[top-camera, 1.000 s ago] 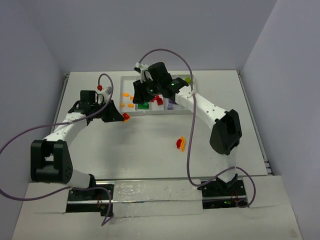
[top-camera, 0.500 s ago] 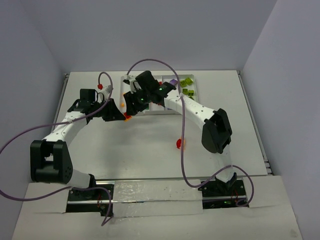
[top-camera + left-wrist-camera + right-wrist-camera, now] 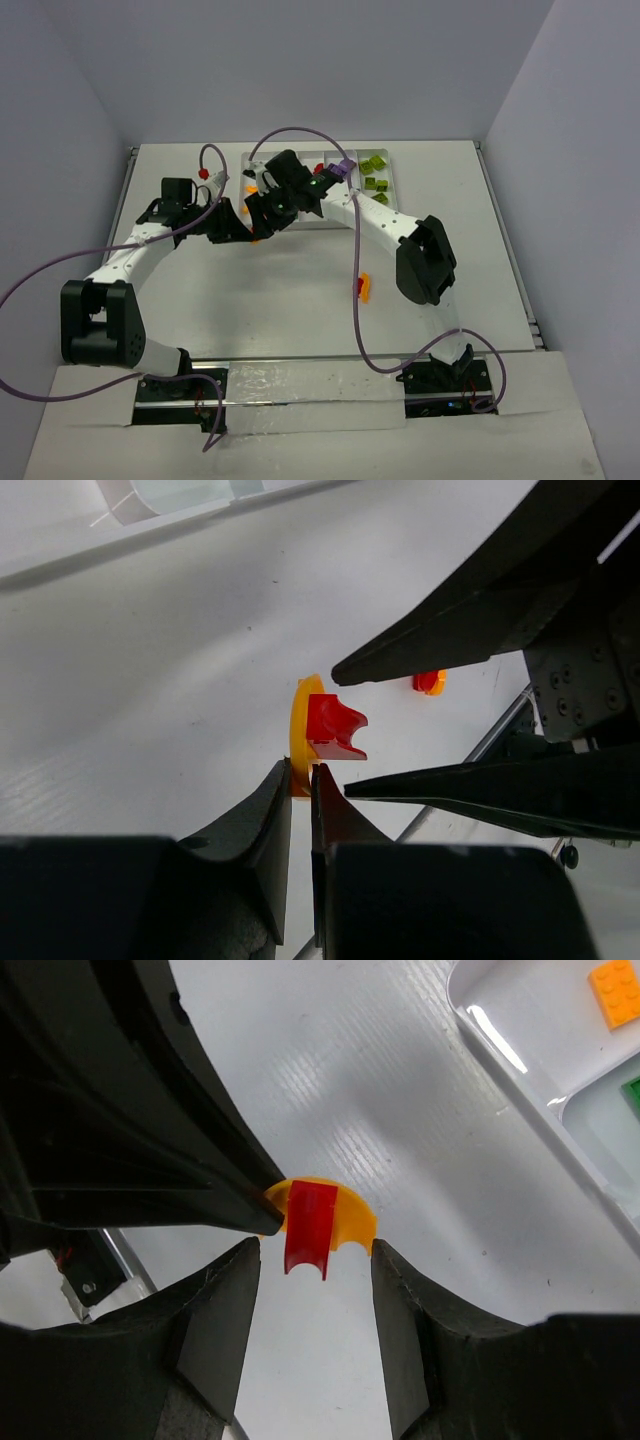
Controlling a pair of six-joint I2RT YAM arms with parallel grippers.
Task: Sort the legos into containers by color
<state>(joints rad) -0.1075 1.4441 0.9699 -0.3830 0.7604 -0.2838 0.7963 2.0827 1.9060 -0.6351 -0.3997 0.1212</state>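
The orange curved brick (image 3: 297,715) is clamped by the left gripper (image 3: 300,776); the right gripper (image 3: 313,1260) is spread astride the red brick (image 3: 306,1226). Only red should be pinched, squarely.

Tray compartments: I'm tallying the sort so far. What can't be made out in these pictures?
Top view: the right arm covers the middle compartments of the tray, so their legos cannot be counted.
Top view: the joined red and orange legos clamped in the left pincer cannot be made out under the right pincer.
Right wrist view: the picture's edge cuts off the tray; only one orange lego and a green corner show.
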